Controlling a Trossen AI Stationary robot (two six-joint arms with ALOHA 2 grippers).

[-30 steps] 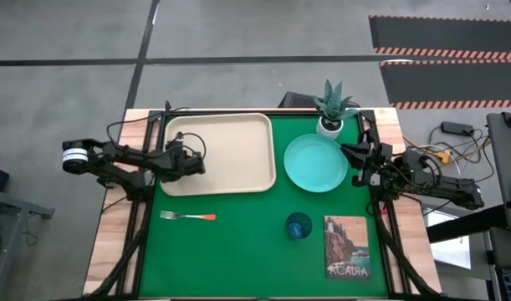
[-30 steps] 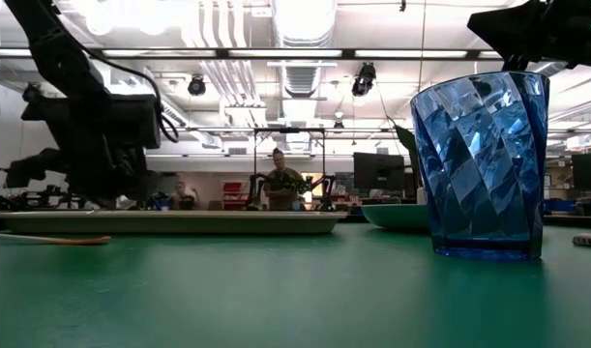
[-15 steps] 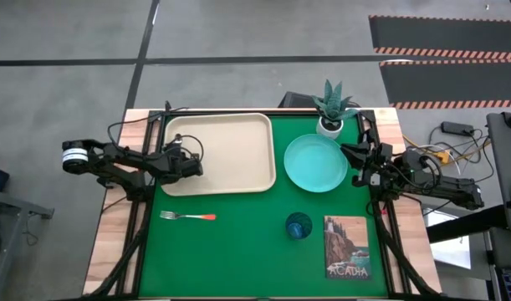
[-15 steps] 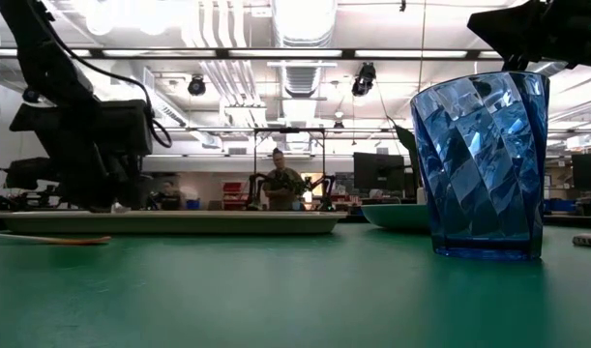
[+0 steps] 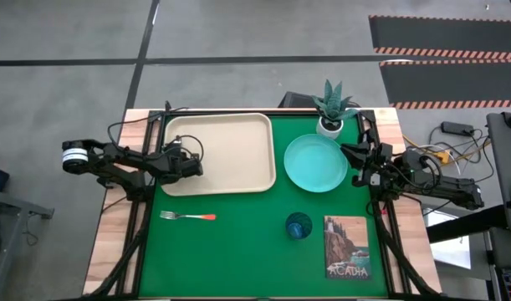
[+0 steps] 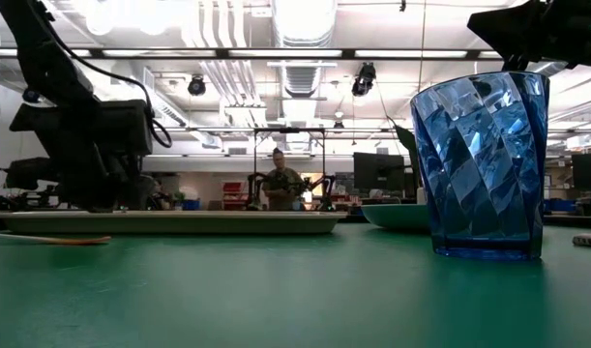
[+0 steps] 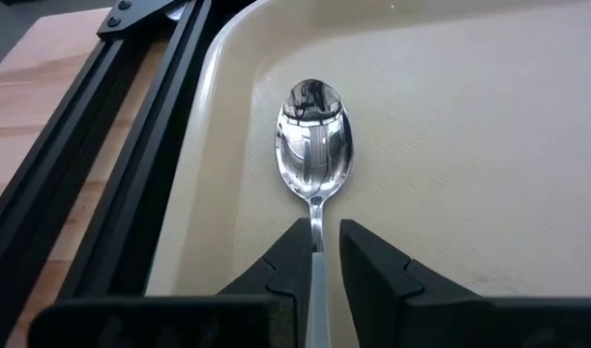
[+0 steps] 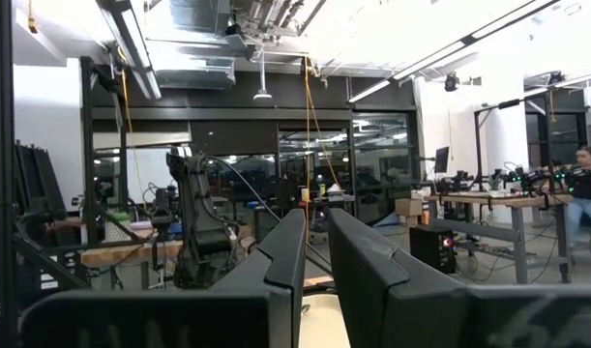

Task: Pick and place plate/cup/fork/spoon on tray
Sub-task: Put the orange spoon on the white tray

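Note:
The beige tray (image 5: 230, 142) lies at the table's far left. My left gripper (image 5: 198, 164) is low over the tray's left part, slightly open around the silver spoon (image 7: 314, 145), whose bowl points toward the tray's back edge; the spoon's handle end is hidden. The fork (image 5: 188, 216) lies flat on the green mat, nearer than the tray. The turquoise plate (image 5: 316, 162) lies right of the tray. The blue cup (image 5: 298, 226) stands upright nearer than the plate. My right gripper (image 5: 349, 155) is shut and empty by the plate's right rim. My left gripper has the spoon's thin stem (image 7: 316, 217) just behind the bowl, loose between its two fingers. The arm comes from the table's left side. The bowl faces up, close over the tray floor (image 7: 469, 145); whether it rests there I cannot tell.
A white pot with a green plant (image 5: 330, 109) stands behind the plate. A picture card (image 5: 347, 247) lies at the near right beside the cup. Black frame rails (image 7: 131, 164) run along the tray's left side. The middle of the green mat (image 5: 238, 251) is bare.
My left gripper has shifted a little toward the table's left edge and slightly down, slightly open around the spoon over the tray.

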